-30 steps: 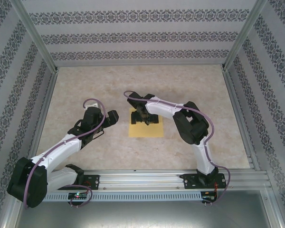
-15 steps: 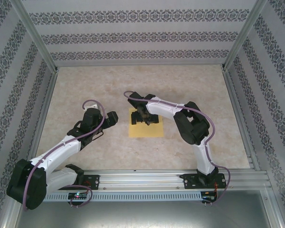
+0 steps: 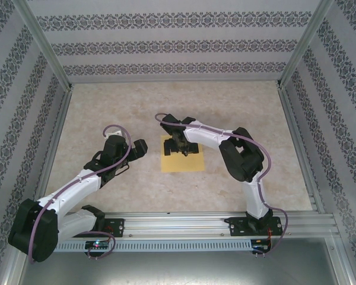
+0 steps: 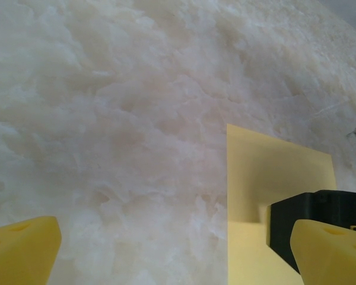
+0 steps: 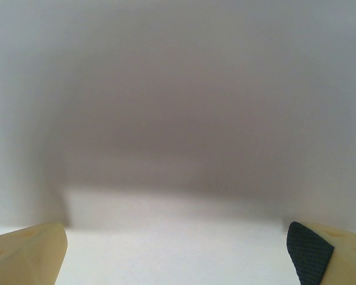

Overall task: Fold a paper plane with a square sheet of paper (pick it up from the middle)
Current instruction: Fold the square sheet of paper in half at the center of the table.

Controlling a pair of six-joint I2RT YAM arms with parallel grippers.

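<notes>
Paper sits at the centre of the scene: the square sheet of paper [image 3: 182, 165] lies flat on the pale marbled worktop [image 3: 107, 107], with no crease visible from above. Over the sheet's middle and far half stands the right gripper [image 3: 182, 148], pointed down, its jaws spread wide with nothing between them. Whether its tips touch the sheet cannot be told. Just off the sheet's left edge hovers the left gripper [image 3: 143, 146], its jaws likewise released and empty. The step in hand appears to be the pick-up from the middle. Doing it well likely means resting both tips lightly on the sheet, closing slowly so the middle buckles into a ridge, and pinching only that ridge, while the left arm holds off from the edge.
</notes>
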